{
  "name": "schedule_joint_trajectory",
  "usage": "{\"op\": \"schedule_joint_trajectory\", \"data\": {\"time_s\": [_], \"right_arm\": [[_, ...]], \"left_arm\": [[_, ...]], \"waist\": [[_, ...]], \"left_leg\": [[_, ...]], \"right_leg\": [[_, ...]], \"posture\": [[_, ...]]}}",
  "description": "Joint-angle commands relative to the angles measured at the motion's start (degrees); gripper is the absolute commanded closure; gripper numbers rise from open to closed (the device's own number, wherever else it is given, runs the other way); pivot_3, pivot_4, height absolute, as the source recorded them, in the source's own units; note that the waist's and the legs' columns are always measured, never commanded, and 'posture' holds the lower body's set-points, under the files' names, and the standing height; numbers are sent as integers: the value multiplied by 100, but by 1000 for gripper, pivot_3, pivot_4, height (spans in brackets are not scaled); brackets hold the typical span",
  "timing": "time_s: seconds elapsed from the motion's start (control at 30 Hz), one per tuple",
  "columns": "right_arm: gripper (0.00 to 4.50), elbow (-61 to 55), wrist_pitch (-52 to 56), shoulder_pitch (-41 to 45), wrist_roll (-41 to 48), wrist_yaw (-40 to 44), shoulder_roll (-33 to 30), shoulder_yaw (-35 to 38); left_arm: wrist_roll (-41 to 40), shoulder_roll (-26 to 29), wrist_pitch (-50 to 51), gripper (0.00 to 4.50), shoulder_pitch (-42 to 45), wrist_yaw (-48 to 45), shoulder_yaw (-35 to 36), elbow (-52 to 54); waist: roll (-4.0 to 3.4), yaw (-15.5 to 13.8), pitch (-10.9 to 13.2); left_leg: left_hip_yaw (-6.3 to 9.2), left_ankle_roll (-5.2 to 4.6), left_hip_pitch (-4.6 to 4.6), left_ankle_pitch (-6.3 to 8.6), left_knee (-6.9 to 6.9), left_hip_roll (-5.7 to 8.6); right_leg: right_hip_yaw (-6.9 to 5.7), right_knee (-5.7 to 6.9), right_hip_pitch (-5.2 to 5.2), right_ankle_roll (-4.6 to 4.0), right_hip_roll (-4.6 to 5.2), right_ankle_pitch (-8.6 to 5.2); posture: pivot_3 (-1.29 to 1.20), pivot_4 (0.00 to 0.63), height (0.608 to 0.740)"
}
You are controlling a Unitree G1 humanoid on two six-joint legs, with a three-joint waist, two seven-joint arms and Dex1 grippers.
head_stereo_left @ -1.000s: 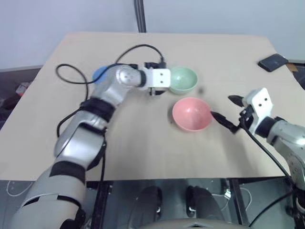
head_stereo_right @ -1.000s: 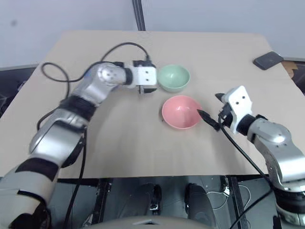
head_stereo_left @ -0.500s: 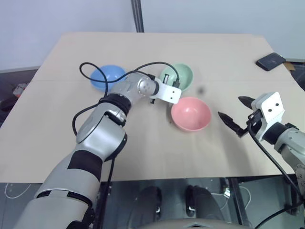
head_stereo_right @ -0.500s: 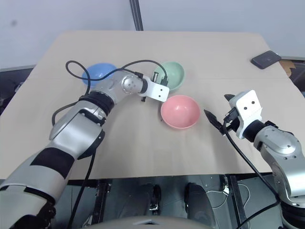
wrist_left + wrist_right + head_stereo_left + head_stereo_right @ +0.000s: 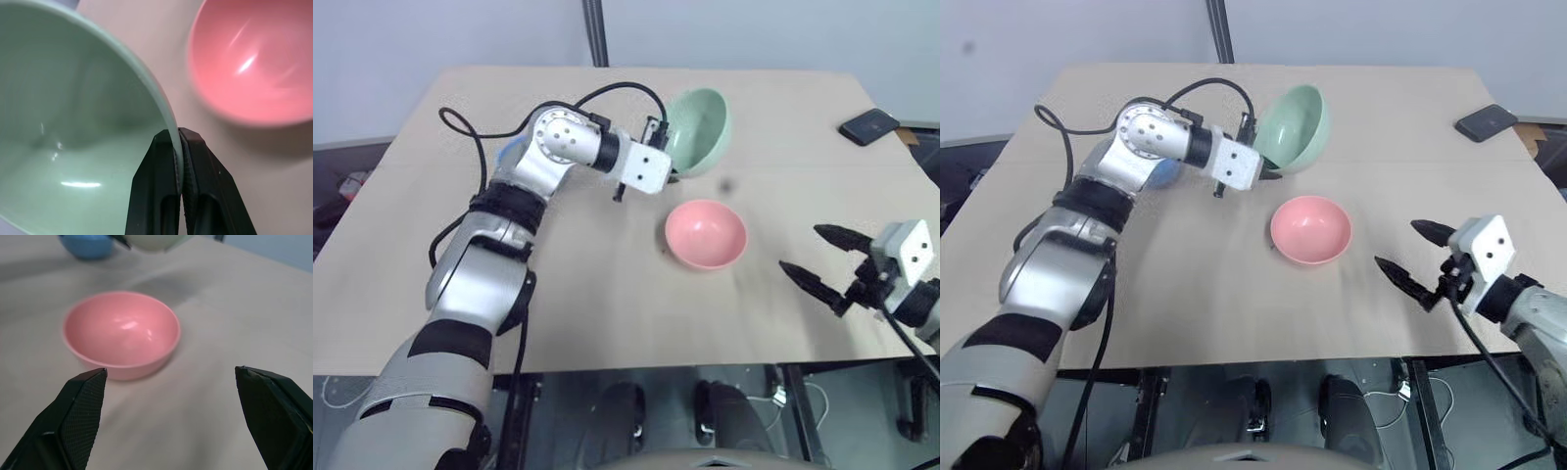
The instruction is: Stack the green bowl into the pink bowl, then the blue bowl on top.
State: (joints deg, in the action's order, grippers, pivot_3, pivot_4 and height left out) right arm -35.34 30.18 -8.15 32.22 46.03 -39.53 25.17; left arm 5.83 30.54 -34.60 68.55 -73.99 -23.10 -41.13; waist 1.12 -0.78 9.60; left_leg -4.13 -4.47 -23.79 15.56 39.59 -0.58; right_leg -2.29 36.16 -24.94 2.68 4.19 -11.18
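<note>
1. Green bowl [image 5: 698, 130] hangs tilted above the table [image 5: 607, 313], toward its far edge. The left gripper [image 5: 178, 142] pinches the bowl's rim, one black finger inside the wall and one outside, so the bowl is held by a thin edge alone.
2. The pink bowl [image 5: 706, 233] sits upright and empty near the middle of the table, nearer the front edge than the lifted bowl and well apart from it. That is the target for this step.
3. A rim pinch gives little hold against twisting, so the carry is best done slowly; a jerk could swing the bowl or let it slip.
4. The green bowl's mouth faces partly sideways. It probably needs levelling before it goes down, or it will catch the pink rim and tip it.
5. Centre it over the pink bowl, lower until the walls nest, then release; the inner finger needs room to come out without dragging both bowls.
6. The right gripper [image 5: 1414, 262] waits near the front right corner, fingers spread wide and empty, clear of the pink bowl.
7. The blue bowl [image 5: 88, 245] rests behind the left arm, toward the far left, for the later step.
</note>
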Motion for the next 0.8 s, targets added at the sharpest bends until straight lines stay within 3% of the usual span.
{"op": "schedule_joint_trajectory", "data": {"time_s": [0.03,0.27,0.3,0.37,0.53,0.63,0.8], "right_arm": [[84,139,-417,-59,262,322,-74,491],[84,256,-612,-79,243,278,-152,680],[84,229,-608,-78,253,247,-147,672],[84,178,-601,-89,265,202,-143,643],[84,205,-619,-22,225,108,-102,418],[84,283,-688,131,183,147,-99,91],[84,501,-742,516,228,276,-144,-299]], "left_arm": [[-803,151,859,4402,-228,-754,195,1271],[-1025,-23,1364,4402,-443,-1315,17,1908],[-1038,-34,1356,3776,-461,-1403,8,1937],[-1027,-27,1348,3117,-517,-1530,-4,2008],[-960,142,1668,730,-637,-1380,211,2270],[-935,393,2929,730,-836,-612,680,2783],[126,945,5055,730,-1487,1294,1312,3472]], "waist": [[0,-3,0],[0,-9,0],[-1,-7,0],[-1,-6,0],[-1,-3,0],[-1,13,0],[-5,31,-2]], "left_leg": [[1,-1,1,1,8,0],[4,-29,5,18,66,-1],[4,-31,5,19,69,-1],[4,-29,5,18,69,-1],[4,-22,6,14,69,-1],[3,-26,7,16,70,-2],[4,-26,10,16,70,-3]], "right_leg": [[0,8,1,0,-1,0],[2,41,17,2,-1,-2],[2,42,19,2,-1,-2],[4,45,17,2,-2,-2],[5,50,15,2,-3,-2],[10,50,15,3,-3,-2],[10,56,14,7,-3,-5]], "posture": [[0,150,739],[0,150,739],[0,150,739],[0,150,739],[0,150,739],[0,150,739],[0,150,739]]}}
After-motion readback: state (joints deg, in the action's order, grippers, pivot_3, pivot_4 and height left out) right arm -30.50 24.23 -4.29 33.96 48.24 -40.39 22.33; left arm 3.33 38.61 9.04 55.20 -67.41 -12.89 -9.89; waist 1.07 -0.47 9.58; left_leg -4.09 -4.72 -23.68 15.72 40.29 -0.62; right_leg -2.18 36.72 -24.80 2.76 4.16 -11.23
